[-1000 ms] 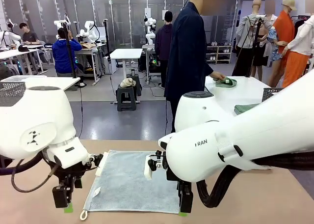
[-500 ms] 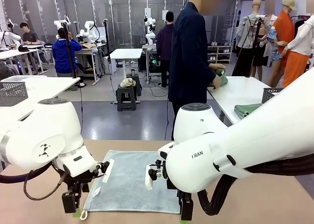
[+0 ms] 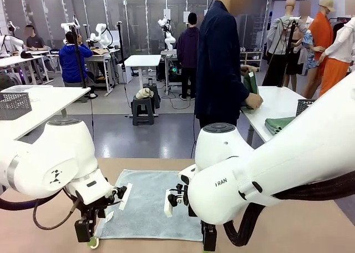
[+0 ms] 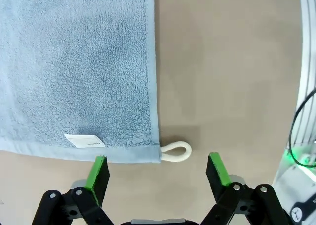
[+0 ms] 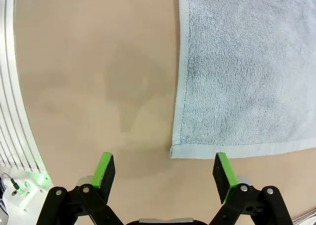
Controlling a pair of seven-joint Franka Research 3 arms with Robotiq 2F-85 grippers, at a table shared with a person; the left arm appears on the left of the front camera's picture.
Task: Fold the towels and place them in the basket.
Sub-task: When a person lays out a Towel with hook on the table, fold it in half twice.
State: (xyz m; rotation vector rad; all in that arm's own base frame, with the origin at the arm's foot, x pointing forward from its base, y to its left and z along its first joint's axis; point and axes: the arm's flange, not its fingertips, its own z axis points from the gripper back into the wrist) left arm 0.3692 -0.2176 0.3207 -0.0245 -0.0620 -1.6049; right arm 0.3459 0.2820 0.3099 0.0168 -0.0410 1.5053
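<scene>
While both arms bend low over the tan table [image 5: 84, 77], a pale grey-blue towel [image 3: 145, 204] lies flat and unfolded between them, near the robot's edge. The left gripper [image 4: 158, 169] hovers with its green-padded fingers spread wide and empty, just off the near corner that carries a small white loop [image 4: 176, 151] and a sewn label [image 4: 85, 141]. The right gripper [image 5: 164, 171] hangs equally released and empty at the opposite near corner.

The step appears to be pinching both near corners for the first fold. To do it well, each gripper should come down with one finger on the cloth and one on bare table, so that closing gathers the hem itself rather than only the loop. Both should close at matching height so the edge lifts evenly.
</scene>
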